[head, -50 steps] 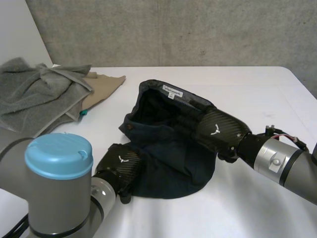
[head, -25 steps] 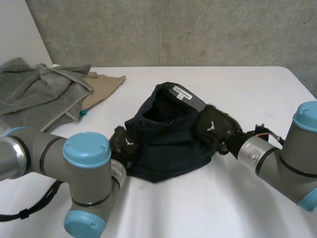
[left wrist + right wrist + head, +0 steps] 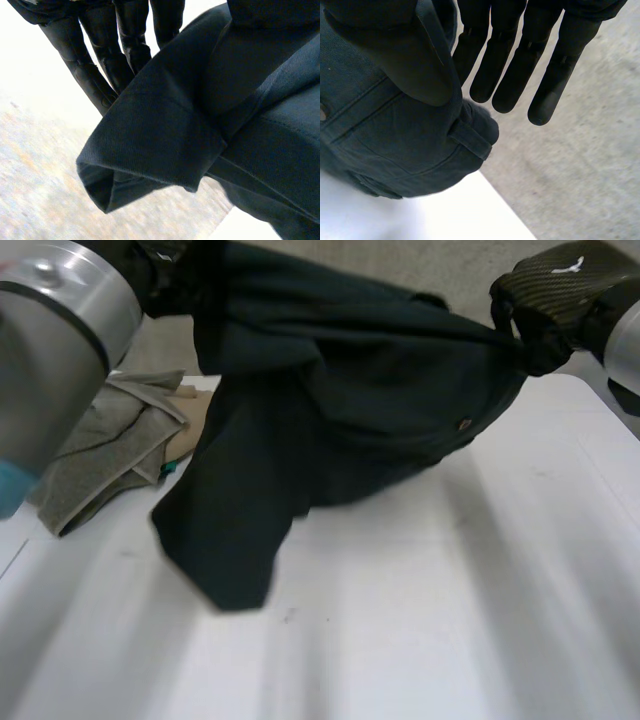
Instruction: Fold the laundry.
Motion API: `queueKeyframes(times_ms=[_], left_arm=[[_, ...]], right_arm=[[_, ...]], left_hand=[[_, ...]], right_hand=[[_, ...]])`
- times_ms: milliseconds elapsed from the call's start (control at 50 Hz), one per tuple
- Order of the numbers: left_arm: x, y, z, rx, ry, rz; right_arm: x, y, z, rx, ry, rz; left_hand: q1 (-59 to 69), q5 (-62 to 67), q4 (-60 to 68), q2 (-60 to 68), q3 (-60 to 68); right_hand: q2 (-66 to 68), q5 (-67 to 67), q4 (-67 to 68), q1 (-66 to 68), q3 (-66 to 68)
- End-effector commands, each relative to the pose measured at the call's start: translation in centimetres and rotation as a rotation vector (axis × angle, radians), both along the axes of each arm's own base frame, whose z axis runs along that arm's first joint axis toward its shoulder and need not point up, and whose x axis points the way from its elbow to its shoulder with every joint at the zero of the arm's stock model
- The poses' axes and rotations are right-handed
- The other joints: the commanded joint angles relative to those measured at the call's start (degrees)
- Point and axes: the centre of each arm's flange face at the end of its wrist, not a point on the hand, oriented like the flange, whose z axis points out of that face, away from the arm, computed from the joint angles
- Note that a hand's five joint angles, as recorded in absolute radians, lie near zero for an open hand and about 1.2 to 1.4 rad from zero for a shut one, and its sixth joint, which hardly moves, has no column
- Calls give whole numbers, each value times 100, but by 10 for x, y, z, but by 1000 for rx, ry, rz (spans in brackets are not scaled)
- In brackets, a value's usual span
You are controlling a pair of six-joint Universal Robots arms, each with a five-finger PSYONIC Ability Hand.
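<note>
left hand (image 3: 125,35), right hand (image 3: 560,285) pinch dark garment (image 3: 340,390)

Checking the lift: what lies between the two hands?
The dark garment, stretched in the air from left hand to right hand, in the head view.

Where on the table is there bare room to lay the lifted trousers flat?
Bare table runs across the front and right, under the trousers held by the left hand and right hand. The left rear is crowded: grey towel, tan cloth.

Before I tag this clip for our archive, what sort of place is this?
Likely a robotics lab: bare white table, raw concrete wall, dark garment and grey towel as test laundry.
</note>
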Motion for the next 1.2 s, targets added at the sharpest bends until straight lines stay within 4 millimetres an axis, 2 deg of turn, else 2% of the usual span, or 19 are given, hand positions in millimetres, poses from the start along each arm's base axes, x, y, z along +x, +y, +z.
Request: queueKeyframes(times_ms=[20,140,240,340,420,480,540,580,600,640,660,720,740,800,840,880,960,1080,1200], left_arm=[[-15,-55,-32,96,-47,27],[-22,-86,-18,-29,20,44],[-26,-94,33,-302,177,46],[-26,-88,53,-393,244,33],[-26,-86,35,-302,218,7],[-25,-86,6,-187,178,-11],[-22,-79,-30,-62,124,-21],[-21,-70,-64,42,69,-33],[-21,-62,-88,110,33,-49],[-22,-54,-115,186,-9,-70],[-22,-45,-137,245,-40,-89],[-21,-33,-168,324,-95,-108],[-20,-26,-186,367,-133,-113],[-17,-17,-213,411,-229,-111],[-16,-13,-219,412,-277,-102],[-16,-6,-221,392,-337,-90],[-14,3,-212,352,-381,-41],[0,19,-197,350,-362,24],[22,39,-186,379,-343,47]], right_arm=[[19,-22,-29,56,22,-20],[44,-56,-34,-95,-87,-65],[57,-81,-5,-365,-284,-93],[58,-80,23,-527,-384,-99],[59,-68,20,-490,-367,-73],[57,-57,-1,-393,-323,-34],[55,-43,-31,-272,-269,10],[49,-29,-61,-167,-216,43],[46,-19,-84,-91,-176,65],[42,-8,-108,-20,-131,90],[39,2,-133,38,-86,119],[34,14,-164,85,-5,152],[32,18,-181,98,50,166],[25,15,-202,107,128,150],[19,16,-213,131,193,135],[17,18,-217,154,236,138],[15,20,-211,183,249,139],[8,25,-179,209,196,117],[1,32,-167,253,226,163]], left_hand=[[1482,1444,1156,1166,1189],[1482,1444,1156,1166,1189],[1482,1444,1156,1166,1189],[1482,1444,1156,1166,1189],[1482,1444,1156,1166,1189],[1482,1444,1156,1166,1189],[1482,1444,1156,1166,1189],[1482,1444,1156,1166,1189],[1482,1444,1156,1166,1189],[1482,1444,1156,1166,1189],[1482,1444,1156,1166,1189],[1482,1444,1156,1166,1189],[1482,1444,1156,1166,1189],[918,880,592,601,625],[-426,-464,-752,-742,-719],[-2288,-2326,-2614,-2604,-2581],[-3812,-3850,-4138,-4128,-4105],[-4084,-4122,-4410,-4400,-4377],[-4067,-4105,-4393,-4383,-4360]], right_hand=[[1307,1342,1167,1699,1213],[1307,1342,1167,1699,1213],[1307,1342,1167,1699,1213],[1307,1342,1167,1699,1213],[1307,1342,1167,1699,1213],[1307,1342,1167,1699,1213],[1307,1342,1167,1699,1213],[1307,1342,1167,1699,1213],[1307,1342,1167,1699,1213],[1307,1342,1167,1699,1213],[1307,1342,1167,1699,1213],[1307,1342,1167,1699,1213],[1307,1342,1167,1699,1213],[1307,1342,1167,1699,1213],[1172,1206,1032,1563,1077],[-1504,-1469,-1644,-1113,-1599],[-3012,-2977,-3152,-2621,-3107],[-4647,-4612,-4787,-4255,-4741],[-5171,-5137,-5311,-4780,-5266]])
